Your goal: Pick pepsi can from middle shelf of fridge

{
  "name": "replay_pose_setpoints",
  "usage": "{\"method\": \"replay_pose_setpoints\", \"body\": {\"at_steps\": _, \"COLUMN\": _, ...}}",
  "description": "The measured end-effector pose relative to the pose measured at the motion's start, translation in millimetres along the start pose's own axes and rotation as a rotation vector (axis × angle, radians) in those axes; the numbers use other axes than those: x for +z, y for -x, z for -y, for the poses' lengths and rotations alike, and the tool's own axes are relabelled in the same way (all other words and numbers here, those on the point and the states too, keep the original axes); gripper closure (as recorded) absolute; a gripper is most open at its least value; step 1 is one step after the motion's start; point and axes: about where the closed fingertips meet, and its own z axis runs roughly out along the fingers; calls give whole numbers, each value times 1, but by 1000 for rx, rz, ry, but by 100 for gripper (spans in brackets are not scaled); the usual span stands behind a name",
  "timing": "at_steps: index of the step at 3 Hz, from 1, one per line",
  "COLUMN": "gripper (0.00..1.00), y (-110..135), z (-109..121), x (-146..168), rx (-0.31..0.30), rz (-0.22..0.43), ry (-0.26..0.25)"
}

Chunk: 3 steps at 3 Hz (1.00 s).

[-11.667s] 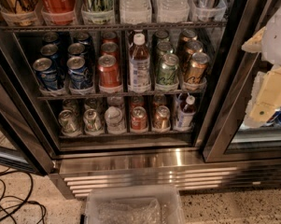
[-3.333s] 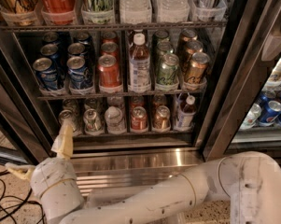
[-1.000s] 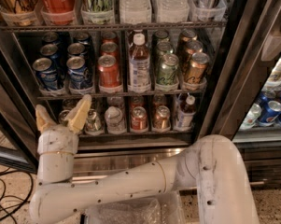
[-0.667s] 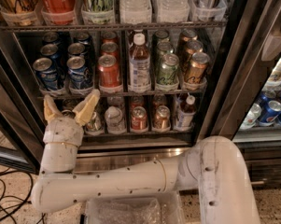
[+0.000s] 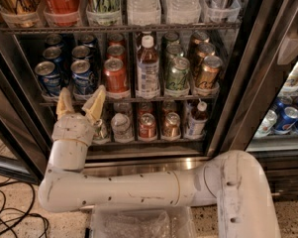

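**Reaching up, spread wide, gripping nothing**

Looking straight into the fridge, dark-framed and taking up the view from 9 o'clock round to 3 o'clock. Stretching a white arm across the bottom, from 4 o'clock over to 8 o'clock, then bending upward. Noting the middle shelf, a thin wire rack crossing the centre and carrying lanes of cans. Passing a clear plastic bin on the floor at 6 o'clock and dark cables at 8 o'clock.

Holding the tool at 9 o'clock of centre, up against the front edge of the middle shelf, with both tan fingers spread apart and pinching nothing.

Finding the pepsi can upright on the middle shelf at about 10 o'clock, at the front of the second lane from the left and directly above the tool, with a fingertip rising on either side of its base. Not being able to tell whether either fingertip is touching it.

Counting along the same shelf:
- another blue can at the pepsi can's 9 o'clock
- a red can at its 3 o'clock
- then a bottle, a green can and a gold can
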Motion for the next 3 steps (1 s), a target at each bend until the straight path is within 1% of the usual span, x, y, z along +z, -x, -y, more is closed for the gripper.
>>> {"method": "replay_pose_setpoints", "body": {"at_steps": 1, "gripper": 42, "y": -7, "z": -4, "x": -12, "rx": 18, "rz": -27, "ry": 16}}
{"method": "replay_pose_setpoints", "body": {"at_steps": 2, "gripper": 41, "y": -12, "z": -9, "x": -23, "rx": 25, "rz": -40, "ry": 26}}
{"method": "replay_pose_setpoints", "body": {"at_steps": 3, "gripper": 37, "y": -17, "z": -11, "x": -24, "rx": 27, "rz": -51, "ry": 27}}
